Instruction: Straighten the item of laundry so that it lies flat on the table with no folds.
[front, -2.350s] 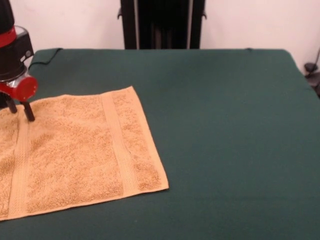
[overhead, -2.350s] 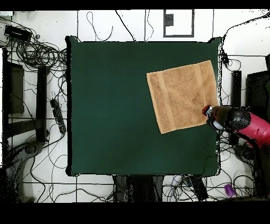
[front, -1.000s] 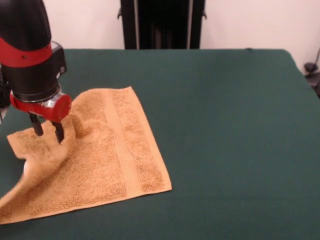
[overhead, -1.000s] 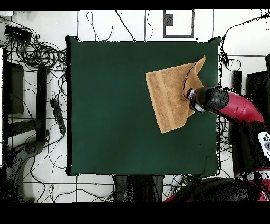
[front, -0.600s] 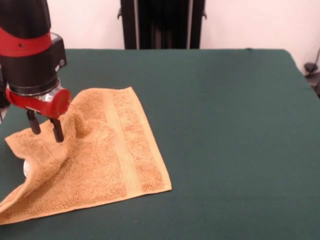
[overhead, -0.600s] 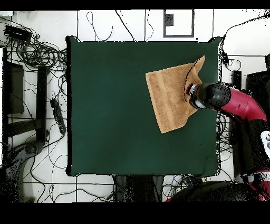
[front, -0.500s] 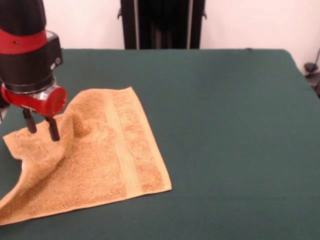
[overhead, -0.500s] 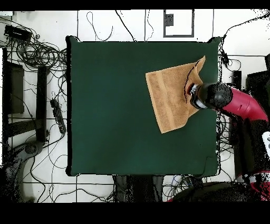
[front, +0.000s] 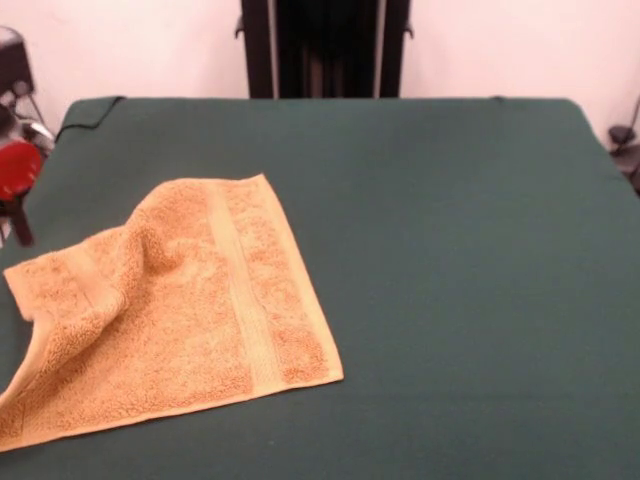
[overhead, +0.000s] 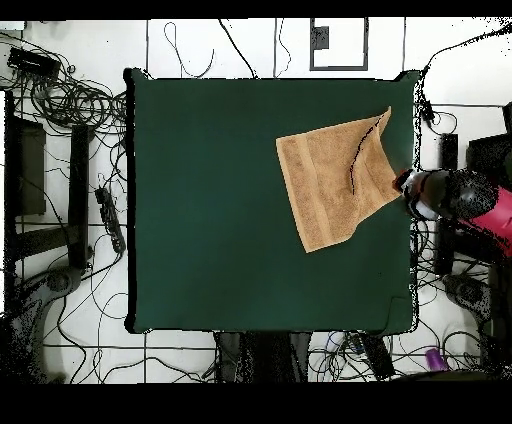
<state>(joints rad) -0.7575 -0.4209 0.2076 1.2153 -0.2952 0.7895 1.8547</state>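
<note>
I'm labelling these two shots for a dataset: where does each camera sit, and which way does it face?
Front view: across the table from the robot, facing its pedestal; towel lower left, the hand at the left edge.
Overhead view: above the table, looking straight down; the arm reaches in from the right, hand beside the towel.
Shared: table, towel, hand.
</note>
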